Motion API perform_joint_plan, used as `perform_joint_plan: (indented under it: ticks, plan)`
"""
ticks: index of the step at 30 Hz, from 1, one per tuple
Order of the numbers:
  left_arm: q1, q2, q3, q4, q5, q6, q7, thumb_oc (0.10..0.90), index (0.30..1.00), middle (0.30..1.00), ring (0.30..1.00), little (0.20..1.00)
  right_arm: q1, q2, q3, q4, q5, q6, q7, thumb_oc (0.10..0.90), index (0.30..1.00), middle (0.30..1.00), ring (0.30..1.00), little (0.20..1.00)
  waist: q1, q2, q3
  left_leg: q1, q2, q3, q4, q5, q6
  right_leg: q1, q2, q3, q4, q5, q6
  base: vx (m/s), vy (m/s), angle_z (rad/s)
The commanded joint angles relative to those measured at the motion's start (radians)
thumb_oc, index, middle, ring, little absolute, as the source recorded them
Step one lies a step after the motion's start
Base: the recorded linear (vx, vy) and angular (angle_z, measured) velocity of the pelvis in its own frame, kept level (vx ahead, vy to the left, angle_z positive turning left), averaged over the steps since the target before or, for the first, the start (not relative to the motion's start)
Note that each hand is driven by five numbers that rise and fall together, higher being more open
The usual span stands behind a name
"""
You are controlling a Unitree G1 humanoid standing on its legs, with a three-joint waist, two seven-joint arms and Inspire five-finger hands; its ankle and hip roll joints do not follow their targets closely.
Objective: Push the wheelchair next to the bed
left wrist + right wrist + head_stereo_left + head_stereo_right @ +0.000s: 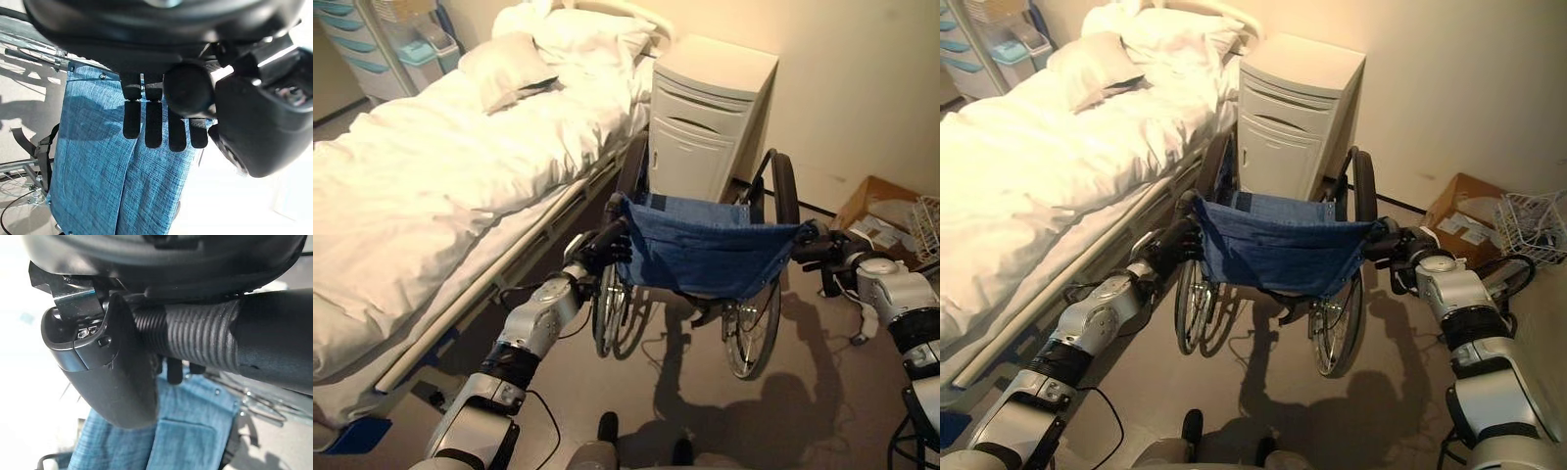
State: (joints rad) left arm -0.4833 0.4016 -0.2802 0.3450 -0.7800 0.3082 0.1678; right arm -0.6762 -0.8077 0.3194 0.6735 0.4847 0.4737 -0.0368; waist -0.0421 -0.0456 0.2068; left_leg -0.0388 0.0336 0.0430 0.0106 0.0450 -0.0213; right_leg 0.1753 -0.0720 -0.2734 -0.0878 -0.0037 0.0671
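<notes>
Left hand: the left hand (604, 247) is at the left push handle (188, 89) of the wheelchair (705, 245); in its wrist view the round end of the handle sits against the palm, the fingers (153, 125) hang straight in a row over the blue cloth and the thumb lies beside the handle, and the hand is closed round the grip.
Right hand: the right hand (1393, 245) is at the right push handle (205, 335); its wrist view has the ribbed black grip lying across the palm with the thumb curled over it, so the hand is clasped on the handle.
Wheelchair: upright on the floor (803, 392), its blue backrest (700, 245) stretched between the two hands, large spoked wheels below, facing away from the robot.
Position: the wheelchair stands just beside the bed (431, 176), its left wheel near the bed rail, its front close to a white bedside cabinet (705, 117) by the wall.
Bed: white duvet and pillows (568, 39).
Surroundings: a cardboard box (1464, 220) and a wire basket (1533, 225) lie on the floor at the right; a drawer trolley (367, 39) stands beyond the bed.
</notes>
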Motion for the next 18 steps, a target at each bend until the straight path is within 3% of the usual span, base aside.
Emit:
perform_joint_plan:
  ticks: [1,17,18]
  plan:
    - [-0.090,-0.006,-0.024,-0.055,-0.002,-0.069,-0.003,0.400,0.300,0.300,0.300,0.300,-0.186,0.168,0.086,-0.065,-0.025,-0.148,0.094,0.400,0.300,0.300,0.300,0.300,0.136,-0.012,-0.114,0.086,-0.024,-0.023,0.018,0.003,-0.033,-0.029,0.001,0.039,0.022,0.066,-0.014,0.00,0.000,0.00]
    - [-0.098,-0.002,-0.013,-0.030,-0.023,-0.068,0.006,0.400,0.300,0.300,0.300,0.300,-0.227,0.157,0.095,-0.007,-0.064,-0.141,0.105,0.400,0.300,0.300,0.300,0.300,0.135,0.017,-0.156,0.141,-0.015,0.016,-0.086,0.035,-0.050,-0.021,0.009,0.011,0.001,0.059,-0.007,0.00,0.006,0.00]
    - [-0.096,-0.001,-0.010,-0.027,-0.018,-0.065,0.014,0.471,0.406,0.406,0.406,0.406,-0.224,0.158,0.092,-0.007,-0.051,-0.139,0.096,0.800,0.900,0.900,0.900,0.900,0.135,0.019,-0.157,0.143,-0.015,0.016,-0.088,0.035,-0.051,-0.018,0.009,0.009,0.001,0.057,-0.007,0.00,0.000,0.00]
